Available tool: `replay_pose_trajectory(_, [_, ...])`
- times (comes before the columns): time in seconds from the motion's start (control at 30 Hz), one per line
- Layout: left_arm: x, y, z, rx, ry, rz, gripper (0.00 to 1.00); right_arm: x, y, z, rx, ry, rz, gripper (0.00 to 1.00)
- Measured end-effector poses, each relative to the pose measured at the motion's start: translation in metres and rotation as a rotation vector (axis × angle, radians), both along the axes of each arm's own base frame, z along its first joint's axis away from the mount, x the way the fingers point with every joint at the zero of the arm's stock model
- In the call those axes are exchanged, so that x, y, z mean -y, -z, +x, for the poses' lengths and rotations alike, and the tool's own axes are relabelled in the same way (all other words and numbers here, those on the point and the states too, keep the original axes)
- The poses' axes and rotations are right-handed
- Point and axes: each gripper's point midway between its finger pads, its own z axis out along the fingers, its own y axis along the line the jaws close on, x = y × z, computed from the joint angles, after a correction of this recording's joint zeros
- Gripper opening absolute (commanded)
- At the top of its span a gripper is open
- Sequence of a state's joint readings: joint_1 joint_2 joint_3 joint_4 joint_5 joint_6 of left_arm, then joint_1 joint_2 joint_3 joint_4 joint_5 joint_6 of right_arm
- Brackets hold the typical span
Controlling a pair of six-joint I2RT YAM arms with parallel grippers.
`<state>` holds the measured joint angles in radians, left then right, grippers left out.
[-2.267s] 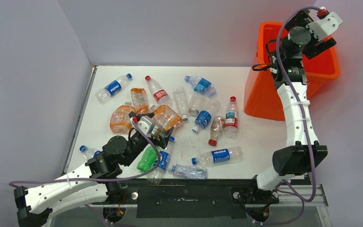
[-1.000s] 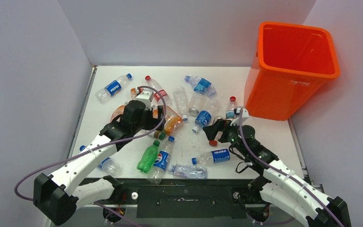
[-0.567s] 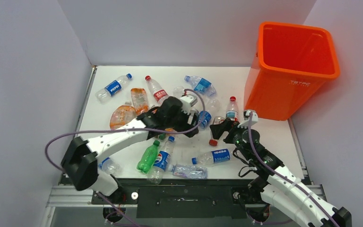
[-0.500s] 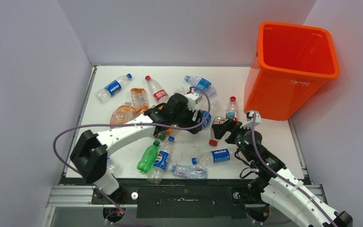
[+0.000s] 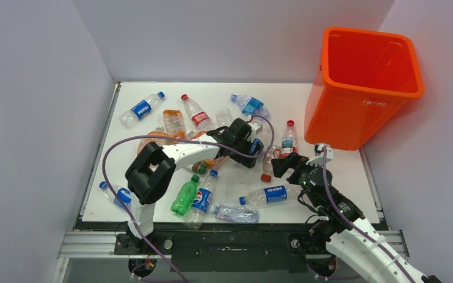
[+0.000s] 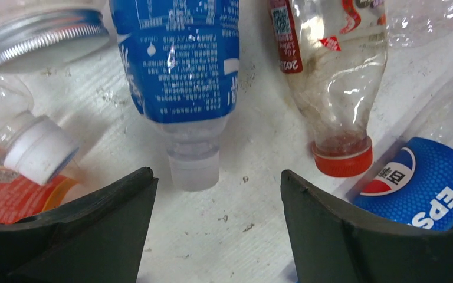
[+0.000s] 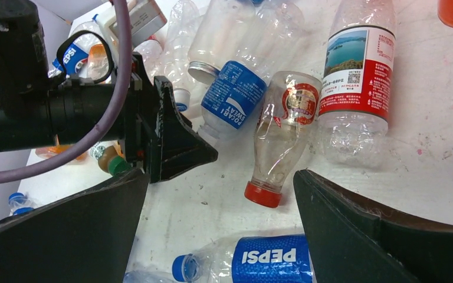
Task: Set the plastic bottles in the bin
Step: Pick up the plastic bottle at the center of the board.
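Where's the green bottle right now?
In the top view, the green bottle lies near the front edge of the table, left of centre, beside a blue-labelled Pepsi bottle.

One orange bin (image 5: 342, 118), one green bottle (image 5: 184, 197), roughly sixteen other plastic bottles (image 5: 271, 193).

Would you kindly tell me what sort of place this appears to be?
Probably a robot lab test cell: plain grey panels wall in a white table, and scattered plastic bottles lie beside an orange bin.
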<state>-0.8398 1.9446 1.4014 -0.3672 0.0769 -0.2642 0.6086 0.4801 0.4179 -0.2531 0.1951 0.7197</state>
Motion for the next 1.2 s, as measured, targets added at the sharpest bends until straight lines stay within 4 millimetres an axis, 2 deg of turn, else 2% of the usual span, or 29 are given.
replay_pose_trajectory(0.2, [0.010, 0.001, 0.011, 0.018, 0.017, 0.003, 0.71, 0.002, 0.001, -0.003, -0.007, 0.000, -0.005, 1.00])
replay_pose_trajectory(0.37, [0.010, 0.018, 0.015, 0.008, 0.027, 0.038, 0.65, 0.005, -0.006, -0.007, 0.006, 0.000, 0.004, 1.00])
replay_pose_trajectory(0.43, [0.008, 0.027, 0.015, -0.002, 0.028, 0.057, 0.59, 0.005, -0.011, -0.007, 0.012, 0.000, 0.007, 1.00])
replay_pose_trajectory(0.53, [0.006, 0.035, 0.014, -0.010, 0.035, 0.077, 0.43, 0.005, -0.017, -0.007, 0.023, 0.000, 0.015, 1.00])
replay_pose_trajectory(0.87, [0.003, 0.036, 0.014, 0.014, 0.043, 0.065, 0.02, 0.011, -0.029, -0.013, 0.039, 0.004, 0.019, 1.00])
replay_pose_trajectory(0.93, [-0.005, 0.032, 0.007, 0.016, 0.043, 0.070, 0.00, 0.012, -0.038, -0.014, 0.053, 0.003, 0.017, 1.00])
replay_pose_trajectory(1.0, [-0.014, 0.019, 0.002, 0.038, 0.045, 0.071, 0.00, 0.014, -0.054, -0.016, 0.077, -0.002, 0.013, 1.00])
replay_pose_trajectory(1.07, [-0.023, -0.005, -0.001, 0.090, 0.048, 0.057, 0.00, 0.016, -0.077, -0.018, 0.120, -0.011, 0.013, 1.00])
replay_pose_trajectory(1.13, [-0.037, -0.046, -0.005, 0.184, 0.062, 0.031, 0.00, 0.018, -0.108, -0.022, 0.181, -0.022, 0.021, 1.00])
replay_pose_trajectory(1.2, [-0.050, -0.089, -0.010, 0.303, 0.090, 0.000, 0.00, 0.021, -0.142, -0.027, 0.251, -0.037, 0.036, 0.96])
